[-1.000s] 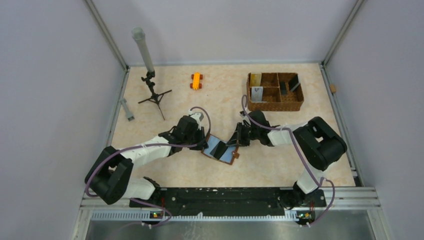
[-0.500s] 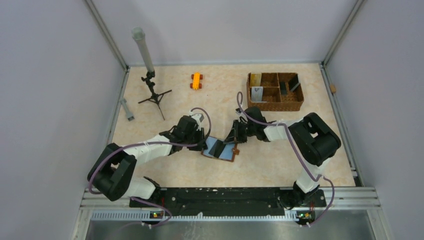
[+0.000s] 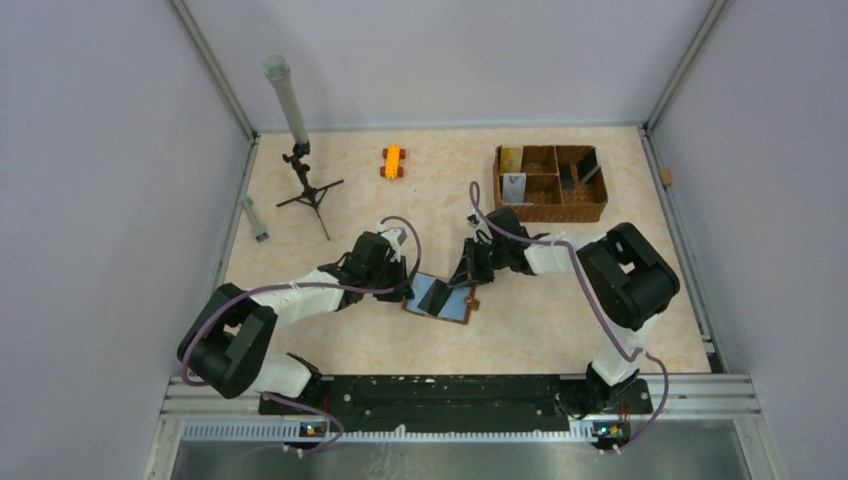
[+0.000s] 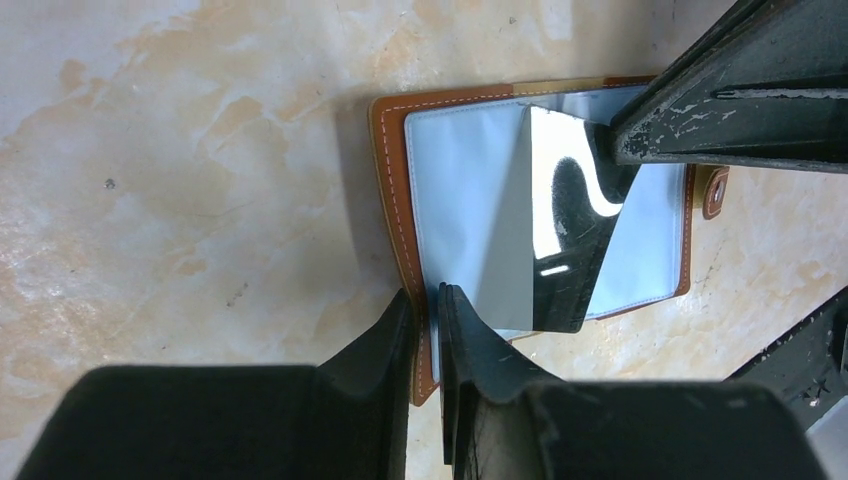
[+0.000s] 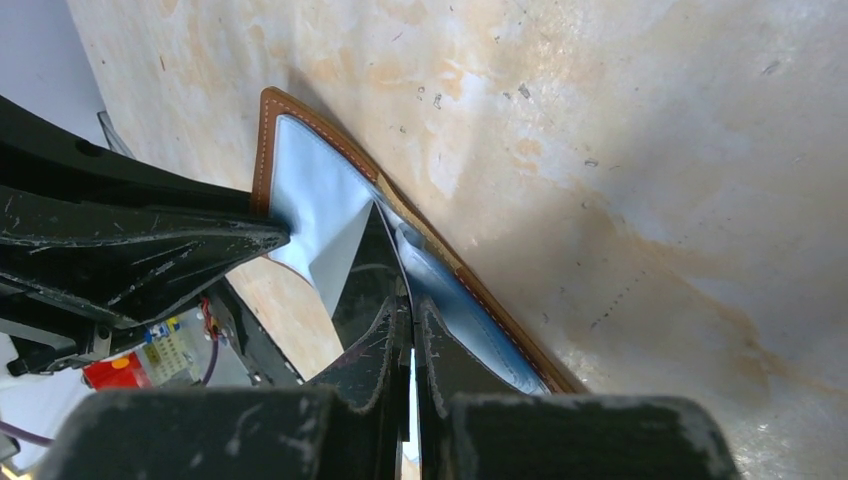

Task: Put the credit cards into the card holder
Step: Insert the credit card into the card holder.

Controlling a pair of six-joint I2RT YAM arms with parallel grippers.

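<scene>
The surface (image 3: 560, 330) carries a basket (image 3: 550, 212) at its far right, holding at least a gold card (image 3: 511, 158) and a silver card (image 3: 514, 187), so most of the job looks left. The brown wallet (image 3: 440, 298) lies open mid-surface, blue lining up. The left tool (image 4: 428, 310), nearly closed, pinches its edge. The right tool (image 5: 410, 320), closed tight, grips a glossy black card (image 4: 565, 270) tilted against the lining, not visibly pocketed.

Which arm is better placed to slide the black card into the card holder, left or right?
Right. The right tool is shut on the black card, whose corner lies over the open card holder. The left tool grips the holder's edge, steadying it.
</scene>
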